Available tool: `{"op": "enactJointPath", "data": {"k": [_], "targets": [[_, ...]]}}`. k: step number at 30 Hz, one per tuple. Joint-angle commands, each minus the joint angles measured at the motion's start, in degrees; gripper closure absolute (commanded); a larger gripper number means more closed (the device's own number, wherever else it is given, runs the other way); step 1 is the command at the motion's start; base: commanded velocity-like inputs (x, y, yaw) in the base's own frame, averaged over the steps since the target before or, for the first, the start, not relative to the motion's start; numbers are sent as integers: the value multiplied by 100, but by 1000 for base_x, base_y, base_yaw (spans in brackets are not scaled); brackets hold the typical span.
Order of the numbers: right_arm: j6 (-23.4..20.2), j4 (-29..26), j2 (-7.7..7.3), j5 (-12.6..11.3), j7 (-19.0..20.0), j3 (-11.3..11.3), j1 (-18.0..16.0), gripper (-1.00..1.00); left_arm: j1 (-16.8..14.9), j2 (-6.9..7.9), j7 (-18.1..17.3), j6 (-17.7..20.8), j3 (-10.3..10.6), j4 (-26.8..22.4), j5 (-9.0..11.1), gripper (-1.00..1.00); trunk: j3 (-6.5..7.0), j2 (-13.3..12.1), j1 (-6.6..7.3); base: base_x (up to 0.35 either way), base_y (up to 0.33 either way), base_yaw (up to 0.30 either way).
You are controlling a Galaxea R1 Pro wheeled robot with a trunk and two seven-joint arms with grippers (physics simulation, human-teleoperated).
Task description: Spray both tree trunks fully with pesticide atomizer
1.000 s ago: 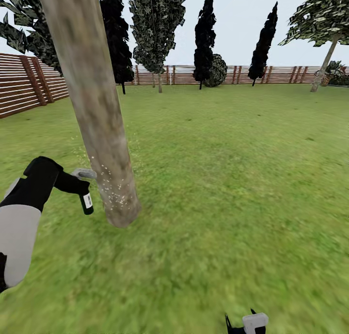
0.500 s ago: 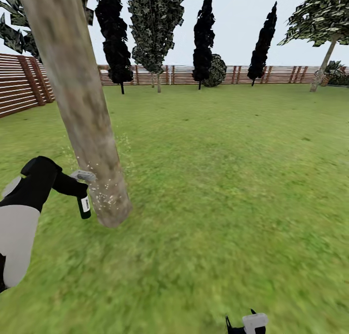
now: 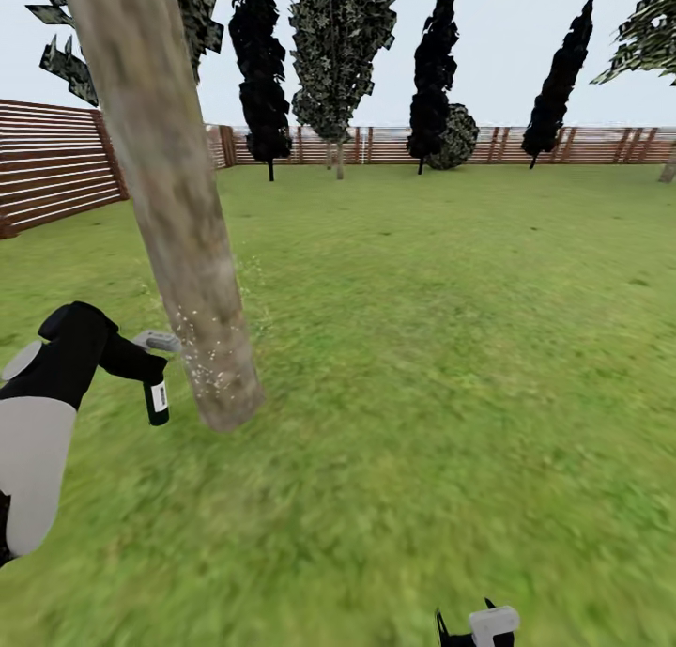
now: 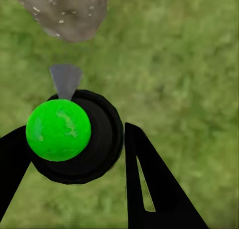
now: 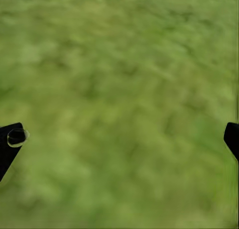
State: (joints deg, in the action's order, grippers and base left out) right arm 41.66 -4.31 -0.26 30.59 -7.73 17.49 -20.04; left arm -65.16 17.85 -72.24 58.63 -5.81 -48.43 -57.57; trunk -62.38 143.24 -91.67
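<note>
The left gripper [image 3: 141, 365] is clamped on the pesticide atomizer [image 3: 156, 395], which hangs above the grass [image 3: 422, 346] just beside the base of the leaning tree trunk [image 3: 178, 224]. The bottle's grey trigger head [image 3: 160, 343] points toward the trunk. Whitish pesticide specks [image 3: 211, 361] dot the lower bark and the air around it.

In the left wrist view, the two black fingers [image 4: 149, 184] close on either side of the atomizer [image 4: 84, 139], seen from above with a bright green sphere on it; the grey nozzle [image 4: 65, 79] aims at the speckled trunk base [image 4: 64, 12].

In the right wrist view, the right gripper [image 5: 119, 134] faces bare grass [image 5: 124, 89], its jaws spread wide apart with nothing between them.

A brown slat fence [image 3: 56, 163] borders the lawn, with dark cypress-like trees [image 3: 434, 65] along it.
</note>
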Motion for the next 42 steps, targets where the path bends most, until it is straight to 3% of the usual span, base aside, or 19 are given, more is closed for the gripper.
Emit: {"op": "enactJointPath", "data": {"k": [1, 8, 10, 13, 26, 32, 42], "targets": [[0, 0, 0, 0, 0, 0, 0, -100, -3, -2, 0, 0, -4, 0, -4, 100, 0, 0, 0, 197, -228, 27], [0, 0, 0, 0, 0, 0, 0, -100, -16, -14, 0, 0, -2, 0, -8, 100, 0, 0, 0, 240, -184, 36], [0, 0, 0, 0, 0, 0, 0, -100, -312, 15, -21, 7, -16, -9, -8, 100, 0, 0, 0, 255, -170, 221], [0, 0, -6, 0, 0, 0, 0, -100, -419, 25, -94, 1, -9, -9, -13, 100, 0, 0, 0, 143, -106, 48], [0, 0, -9, 9, -1, 0, 0, -100, -567, 24, -106, 0, -16, -19, -17, 100, 0, 0, 0, -120, -37, 6], [-1, 0, -9, 9, 0, 0, 0, -100, -602, 17, -106, 0, -16, -18, -17, 100, 0, 0, 0, -197, -214, 236], [0, 0, -8, 7, 0, 0, 0, -100, -597, 17, -106, 0, -15, -12, -17, 100, 0, 0, 0, 109, -262, 128]]}}
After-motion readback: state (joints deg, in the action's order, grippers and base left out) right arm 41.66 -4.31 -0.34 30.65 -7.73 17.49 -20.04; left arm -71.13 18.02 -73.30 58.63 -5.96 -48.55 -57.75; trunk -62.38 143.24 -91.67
